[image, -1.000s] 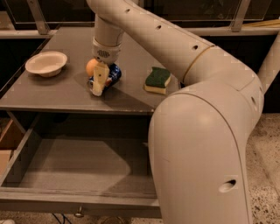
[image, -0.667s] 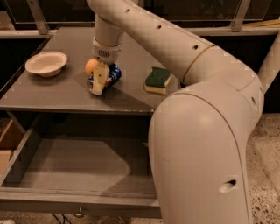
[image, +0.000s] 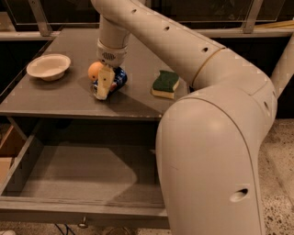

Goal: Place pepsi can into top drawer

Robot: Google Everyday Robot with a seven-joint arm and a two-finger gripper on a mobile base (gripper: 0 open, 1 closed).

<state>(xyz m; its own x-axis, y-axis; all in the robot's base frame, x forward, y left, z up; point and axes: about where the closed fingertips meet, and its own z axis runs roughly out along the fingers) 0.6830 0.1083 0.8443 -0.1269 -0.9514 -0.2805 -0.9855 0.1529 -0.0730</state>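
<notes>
The orange has shifted slightly left against 1 second ago; the gripper (image: 104, 85) is staying down over the pepsi can (image: 117, 79), which is lying in the same spot near the middle of the tabletop (image: 69, 98). Nearest, the top drawer (image: 82, 213) is standing pulled open with nothing showing inside, its knob (image: 83, 224) hanging under the front edge, the arm's bulky elbow (image: 211, 151) hiding its right corner. Whether the jaws are clamping the can or merely straddling it I cannot tell. An orange (image: 94, 70) is sitting just beside the can on its left, so a loose or off-centre grip is risking rolling the can away or nudging the fruit toward the left edge. Further back, a sponge (image: 165, 84) is resting toward the right edge and 1 bowl (image: 48, 66) by the left edge. Beyond, dark windows (image: 206, 11) are lining the far edge; speckled floor (image: 280, 156) is showing at right.
</notes>
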